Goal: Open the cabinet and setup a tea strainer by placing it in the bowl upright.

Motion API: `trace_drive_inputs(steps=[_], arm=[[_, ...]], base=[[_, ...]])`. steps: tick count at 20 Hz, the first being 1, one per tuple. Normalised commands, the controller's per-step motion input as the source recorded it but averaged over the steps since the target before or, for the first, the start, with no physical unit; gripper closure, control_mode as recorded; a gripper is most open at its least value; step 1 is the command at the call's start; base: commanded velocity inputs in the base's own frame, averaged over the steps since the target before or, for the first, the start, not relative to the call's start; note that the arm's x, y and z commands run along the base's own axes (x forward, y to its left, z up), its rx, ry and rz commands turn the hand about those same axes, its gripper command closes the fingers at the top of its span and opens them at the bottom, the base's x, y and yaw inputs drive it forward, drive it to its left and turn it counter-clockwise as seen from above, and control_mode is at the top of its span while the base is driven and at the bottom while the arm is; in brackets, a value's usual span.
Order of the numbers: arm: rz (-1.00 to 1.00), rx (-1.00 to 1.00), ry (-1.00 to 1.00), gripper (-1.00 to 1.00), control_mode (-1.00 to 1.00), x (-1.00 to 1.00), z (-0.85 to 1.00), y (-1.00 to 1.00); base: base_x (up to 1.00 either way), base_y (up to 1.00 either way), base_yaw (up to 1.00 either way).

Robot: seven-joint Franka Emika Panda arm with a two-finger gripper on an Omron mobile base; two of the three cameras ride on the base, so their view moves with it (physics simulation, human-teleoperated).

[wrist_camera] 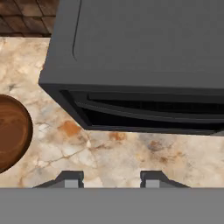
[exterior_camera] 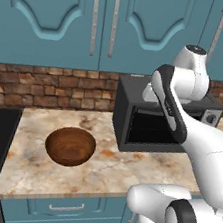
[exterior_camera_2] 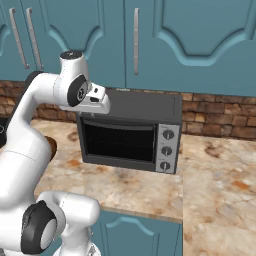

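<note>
Tool [wrist_camera: 111,178] over desk [wrist_camera: 131,157] before toaster oven [wrist_camera: 144,65], jaws parted, grasping nothing; bowl [exterior_camera: 70,146] empty, cabinet [exterior_camera_2: 192,42] closed

Single-door teal cabinet [exterior_camera_2: 192,42] hangs on the wall above and behind the toaster oven, door shut, arched raised panel facing me, slim silver bar handle [exterior_camera_2: 136,41] upright along its left edge. Wooden bowl [exterior_camera: 70,146] sits upright on the marble counter, left of the oven and apart from it, dark reddish-brown, grain showing, nothing inside. From my hand camera its rim curves in at the left edge.
</note>
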Motion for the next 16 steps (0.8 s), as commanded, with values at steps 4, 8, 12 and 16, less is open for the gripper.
trace_drive_inputs(steps=[4, 8, 12, 16], arm=[[0.00, 0.00, -0.09, -1.00, -1.00, -0.05, 0.13, -0.32], [-0.01, 0.04, -0.26, -1.00, -1.00, -0.26, 0.70, -0.50], [-0.04, 0.05, -0.29, -1.00, -1.00, -0.35, 0.89, -0.54], [-0.09, 0.01, -0.25, -1.00, -1.00, -0.39, 0.95, -0.41]], base=[[0.00, 0.00, 0.00], [0.00, 0.00, 0.00], [0.00, 0.00, 0.00], [0.00, 0.00, 0.00]])
